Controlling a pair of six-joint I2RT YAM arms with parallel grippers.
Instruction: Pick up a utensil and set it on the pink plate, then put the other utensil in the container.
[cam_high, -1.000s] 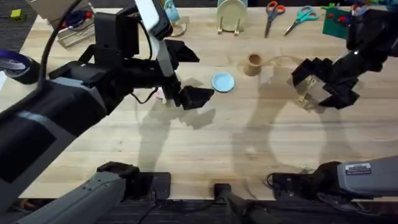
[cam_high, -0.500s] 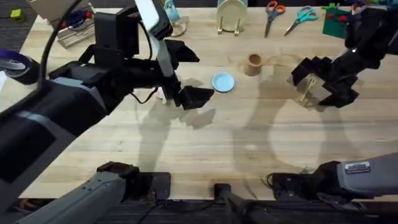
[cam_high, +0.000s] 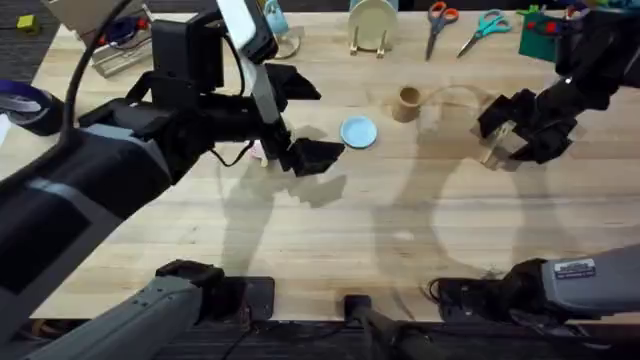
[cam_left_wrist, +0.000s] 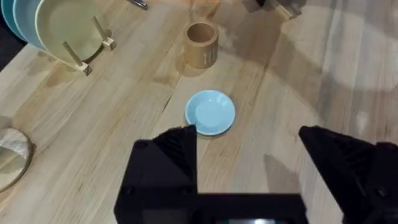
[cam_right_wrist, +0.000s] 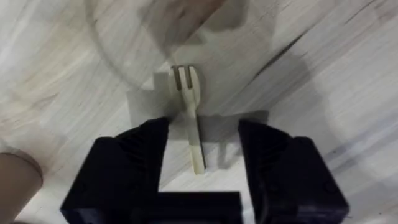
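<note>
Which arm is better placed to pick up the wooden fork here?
The right. The right gripper hangs open directly over the fork, its fingers on either side of the handle. The left gripper is across the table near the blue plate, far from the fork.

Light wood table (cam_high: 330, 240). On it: blue plate (cam_high: 358, 132) mid, wooden cup (cam_high: 407, 102) just right-far of it, fork (cam_right_wrist: 190, 123) flat at right, two scissors (cam_high: 438, 22) far right, plate rack (cam_high: 371, 24) far centre.

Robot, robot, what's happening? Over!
Left gripper open, empty. Right gripper open over the fork. Fork flat on table. Cup nearby, nothing blocking.
</note>
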